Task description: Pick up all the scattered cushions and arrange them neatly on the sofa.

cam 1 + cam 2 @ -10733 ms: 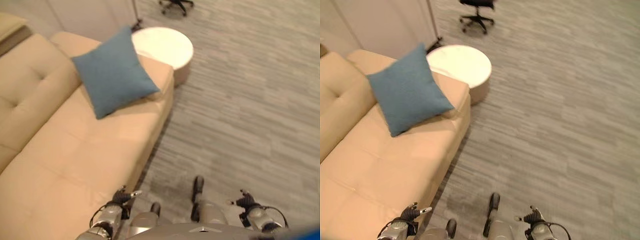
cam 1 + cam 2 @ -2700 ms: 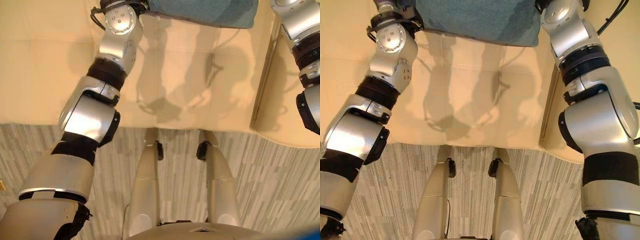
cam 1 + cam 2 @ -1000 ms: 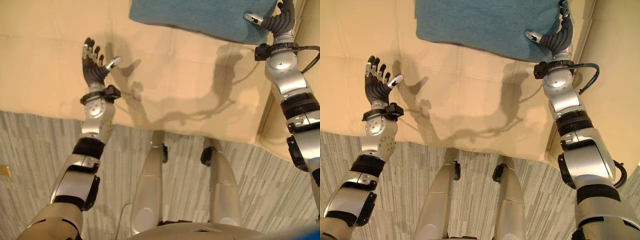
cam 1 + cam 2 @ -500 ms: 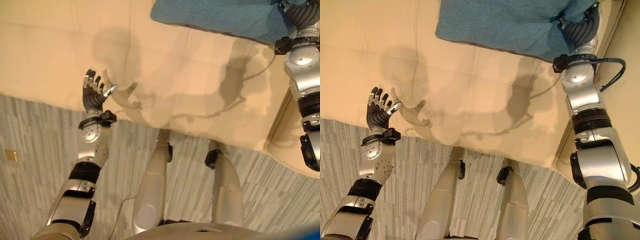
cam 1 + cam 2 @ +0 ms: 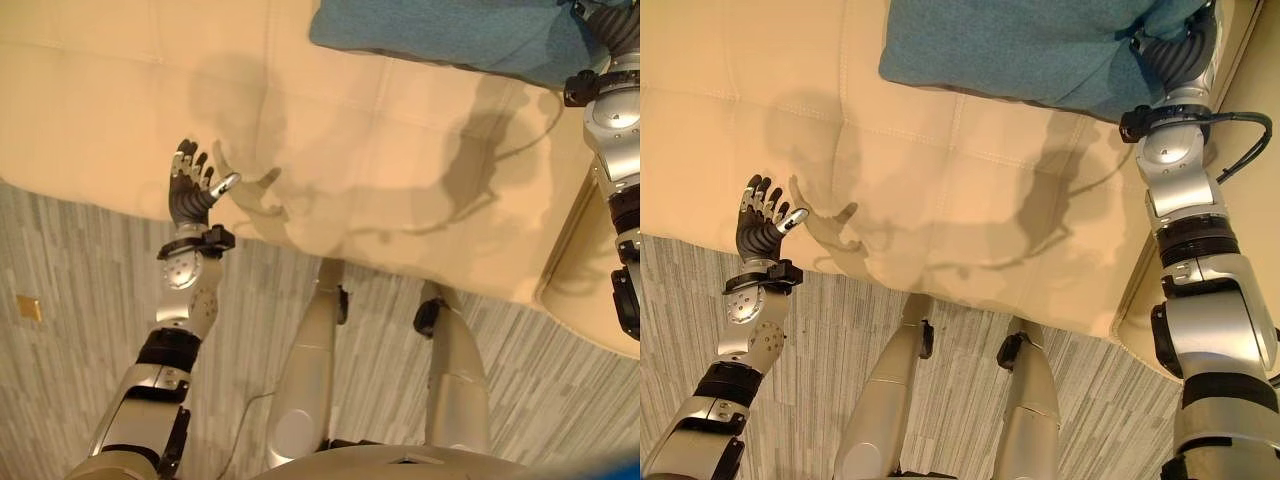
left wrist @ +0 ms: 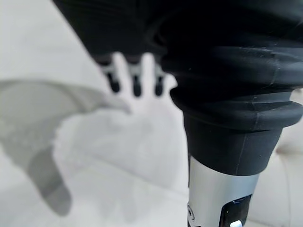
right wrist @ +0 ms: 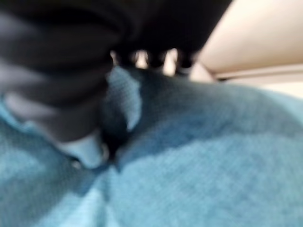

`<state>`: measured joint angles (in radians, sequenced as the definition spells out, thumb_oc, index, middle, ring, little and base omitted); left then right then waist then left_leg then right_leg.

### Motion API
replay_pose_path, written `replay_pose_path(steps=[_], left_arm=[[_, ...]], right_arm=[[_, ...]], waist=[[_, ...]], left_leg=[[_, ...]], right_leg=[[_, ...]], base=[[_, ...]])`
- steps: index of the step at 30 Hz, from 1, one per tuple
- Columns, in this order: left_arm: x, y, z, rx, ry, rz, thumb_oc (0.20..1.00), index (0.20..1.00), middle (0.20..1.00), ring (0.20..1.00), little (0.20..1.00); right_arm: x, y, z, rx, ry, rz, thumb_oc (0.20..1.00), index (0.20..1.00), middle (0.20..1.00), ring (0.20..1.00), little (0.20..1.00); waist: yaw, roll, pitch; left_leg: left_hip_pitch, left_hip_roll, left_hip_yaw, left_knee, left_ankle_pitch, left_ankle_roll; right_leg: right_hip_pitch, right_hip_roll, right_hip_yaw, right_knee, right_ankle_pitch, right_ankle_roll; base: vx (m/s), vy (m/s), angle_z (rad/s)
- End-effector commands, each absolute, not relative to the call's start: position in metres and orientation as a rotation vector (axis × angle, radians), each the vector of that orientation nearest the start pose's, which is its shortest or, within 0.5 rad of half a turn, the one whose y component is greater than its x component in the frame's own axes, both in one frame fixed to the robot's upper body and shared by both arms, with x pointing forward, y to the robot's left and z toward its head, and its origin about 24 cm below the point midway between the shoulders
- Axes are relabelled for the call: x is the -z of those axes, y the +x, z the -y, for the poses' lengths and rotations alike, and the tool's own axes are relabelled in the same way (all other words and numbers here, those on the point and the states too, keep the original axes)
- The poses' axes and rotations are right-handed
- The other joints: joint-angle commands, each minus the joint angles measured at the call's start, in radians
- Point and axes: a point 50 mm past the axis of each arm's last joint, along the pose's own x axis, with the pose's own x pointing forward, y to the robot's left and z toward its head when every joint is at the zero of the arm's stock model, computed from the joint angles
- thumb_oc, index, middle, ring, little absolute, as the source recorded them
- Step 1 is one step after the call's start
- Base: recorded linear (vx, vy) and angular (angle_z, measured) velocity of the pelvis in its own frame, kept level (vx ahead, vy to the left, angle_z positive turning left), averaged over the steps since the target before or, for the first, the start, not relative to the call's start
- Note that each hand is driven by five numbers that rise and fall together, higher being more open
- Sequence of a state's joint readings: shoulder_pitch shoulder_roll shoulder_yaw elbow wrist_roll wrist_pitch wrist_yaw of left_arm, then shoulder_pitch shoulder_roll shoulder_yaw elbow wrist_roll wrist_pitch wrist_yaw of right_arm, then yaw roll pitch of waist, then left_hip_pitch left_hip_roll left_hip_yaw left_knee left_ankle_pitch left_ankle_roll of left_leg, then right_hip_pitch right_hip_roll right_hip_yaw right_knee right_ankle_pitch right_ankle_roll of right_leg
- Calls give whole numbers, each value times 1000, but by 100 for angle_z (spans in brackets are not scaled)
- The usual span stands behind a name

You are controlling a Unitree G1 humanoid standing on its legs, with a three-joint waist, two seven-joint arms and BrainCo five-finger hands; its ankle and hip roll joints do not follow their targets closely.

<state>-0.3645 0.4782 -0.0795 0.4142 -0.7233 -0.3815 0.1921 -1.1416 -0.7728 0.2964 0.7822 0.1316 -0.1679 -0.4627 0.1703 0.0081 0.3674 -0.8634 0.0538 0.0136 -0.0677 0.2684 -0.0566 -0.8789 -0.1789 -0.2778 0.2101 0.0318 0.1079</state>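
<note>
A blue cushion (image 5: 1020, 45) lies on the beige sofa seat (image 5: 380, 160), near the far side of the view. My right hand (image 5: 1175, 55) is at the cushion's right corner, next to the armrest. In the right wrist view its thumb (image 7: 87, 151) digs into the blue fabric (image 7: 213, 165) and its fingertips (image 7: 154, 59) curl over a raised fold, so it is shut on the cushion. My left hand (image 5: 190, 190) hovers over the seat's front edge with straight, spread fingers (image 6: 136, 82) and holds nothing, well to the left of the cushion.
The sofa's armrest (image 5: 1250, 200) rises at the right beside my right arm. Grey striped carpet (image 5: 60, 380) lies in front of the sofa. A small yellowish square (image 5: 30, 307) sits on the floor at the left.
Over the last second my left hand drew back from the seat to its front edge. My right hand, open beside the cushion a second ago, has closed on its corner.
</note>
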Motion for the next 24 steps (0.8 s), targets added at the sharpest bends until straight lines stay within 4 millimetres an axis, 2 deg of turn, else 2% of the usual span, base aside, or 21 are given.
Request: replay_pose_path(steps=[1,12,23,24], left_arm=[[-81,296,-264,-287,-212,258,1000,1000,1000,1000,1000],[-70,291,-262,-269,-203,218,1000,1000,1000,1000,1000],[-70,290,-261,-270,-208,216,1000,1000,1000,1000,1000],[-69,290,-262,-278,-219,213,1000,1000,1000,1000,1000]], right_arm=[[-337,360,291,659,-610,704,200,200,200,200,200],[-353,352,297,677,-637,748,200,200,200,200,200],[-354,353,295,665,-643,743,219,219,219,219,219],[-347,357,294,648,-644,710,1000,1000,1000,1000,1000]], waist=[[-8,-68,-169],[-13,-73,-173],[-14,-72,-170],[-14,-73,-168]], left_leg=[[77,46,2,-20,-89,-127],[101,49,6,-20,-94,-128],[101,48,4,-20,-97,-128],[102,48,6,-20,-97,-128]], right_leg=[[133,-6,-17,-292,132,135],[157,-4,-23,-292,129,135],[159,-4,-25,-293,129,134],[158,-3,-26,-292,129,133]], base=[[0,0,0],[0,0,0],[0,0,0],[0,0,0]])
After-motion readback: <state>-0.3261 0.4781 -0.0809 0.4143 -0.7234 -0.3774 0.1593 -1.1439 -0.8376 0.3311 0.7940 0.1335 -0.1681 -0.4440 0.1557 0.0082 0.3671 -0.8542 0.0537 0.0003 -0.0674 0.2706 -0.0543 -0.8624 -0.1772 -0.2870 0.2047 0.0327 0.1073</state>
